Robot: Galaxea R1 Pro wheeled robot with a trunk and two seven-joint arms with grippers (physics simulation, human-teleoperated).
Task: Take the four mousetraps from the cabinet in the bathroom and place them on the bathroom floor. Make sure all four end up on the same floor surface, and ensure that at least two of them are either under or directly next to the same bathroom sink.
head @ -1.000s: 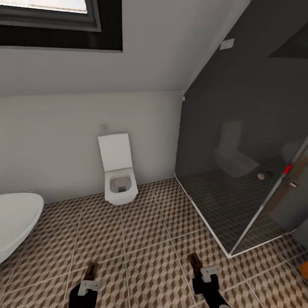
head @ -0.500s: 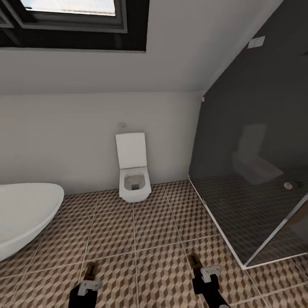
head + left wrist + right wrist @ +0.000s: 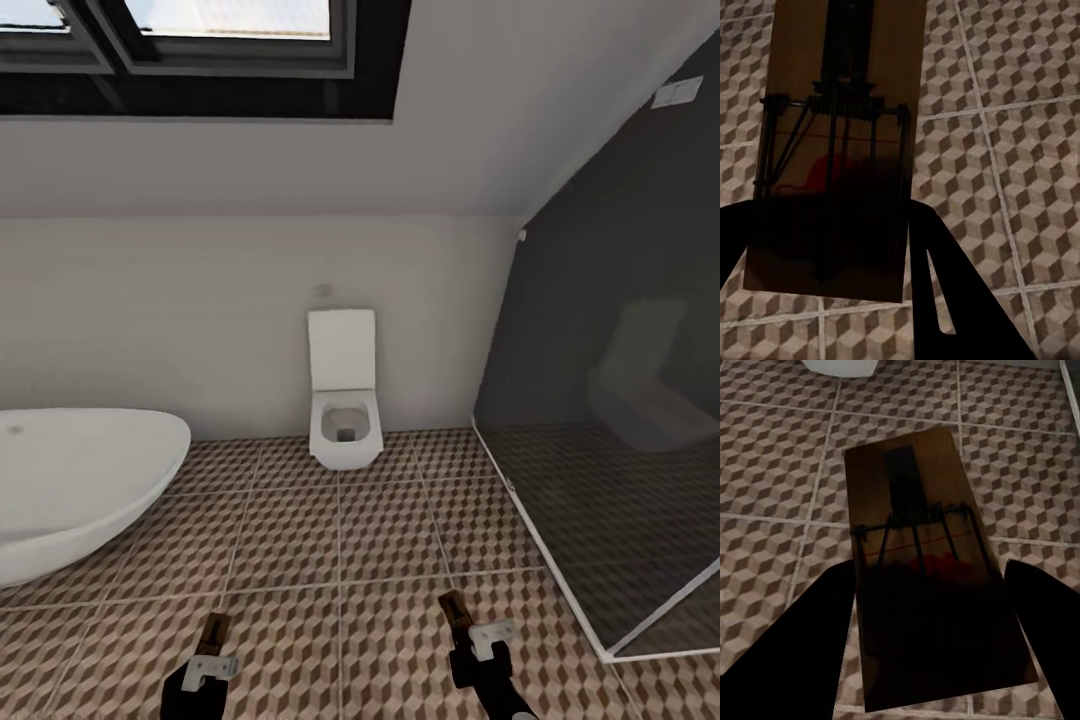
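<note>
— What step is this?
— Carrying: the left gripper point(image 3: 212, 640) pinches one mousetrap point(image 3: 832, 150), the right gripper point(image 3: 462, 618) another mousetrap point(image 3: 934, 585), both above the bathroom floor point(image 3: 380, 540).
— Next?
— Likely finding the sink; the bathtub point(image 3: 70, 480), toilet point(image 3: 345, 410) and shower glass point(image 3: 620, 400) hem the route.

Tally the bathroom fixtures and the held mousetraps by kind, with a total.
Mousetraps: 2, one in the left gripper, one in the right gripper
Toilet: 1
Bathtub: 1
Glass shower enclosure: 1
Total: 5
</note>
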